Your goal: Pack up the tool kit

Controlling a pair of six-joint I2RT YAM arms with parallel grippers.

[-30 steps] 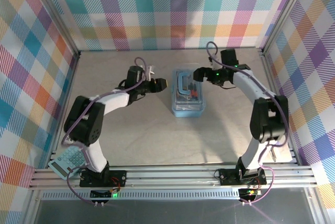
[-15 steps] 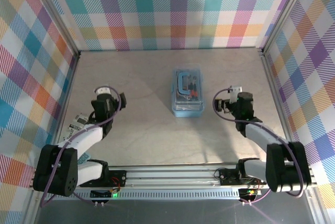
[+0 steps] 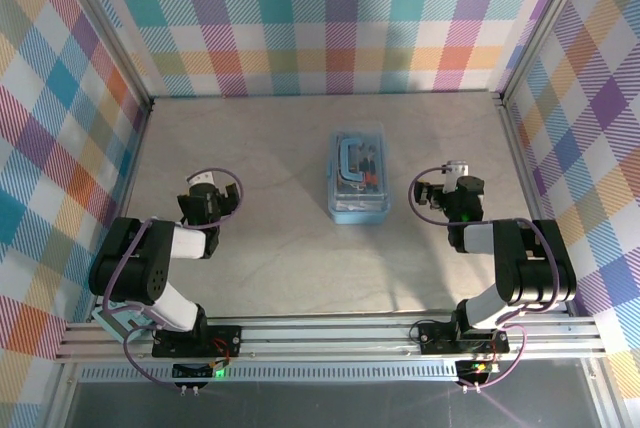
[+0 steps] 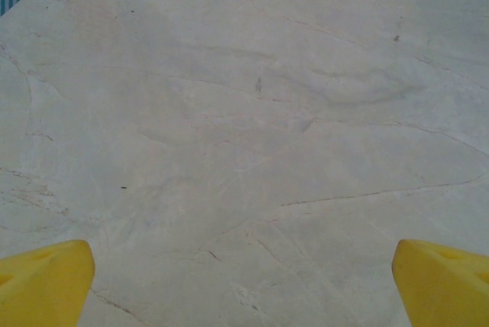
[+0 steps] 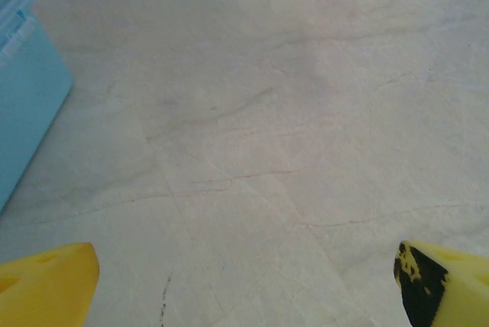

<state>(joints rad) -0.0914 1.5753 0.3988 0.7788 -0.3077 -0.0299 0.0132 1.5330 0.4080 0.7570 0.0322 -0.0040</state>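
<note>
Tool kit [image 3: 358,180] lies on the desk [image 3: 285,268]. Left gripper [image 4: 243,285], well to its left, gapes wide and holds nothing. Right gripper [image 5: 244,285], near its right side, likewise.

The left arm [image 3: 185,243] and right arm [image 3: 487,238] have black joints, white link shells and looping purple cables, while the left hand [image 4: 244,285] and right hand [image 5: 244,285] end in bright yellow fingertips [image 4: 46,281], one right tip scuffed black.

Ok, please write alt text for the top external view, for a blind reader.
A light-blue tool kit lies on the table, tools visible through its clear lid. The left gripper and right gripper flank it at a distance, both open and empty.
</note>
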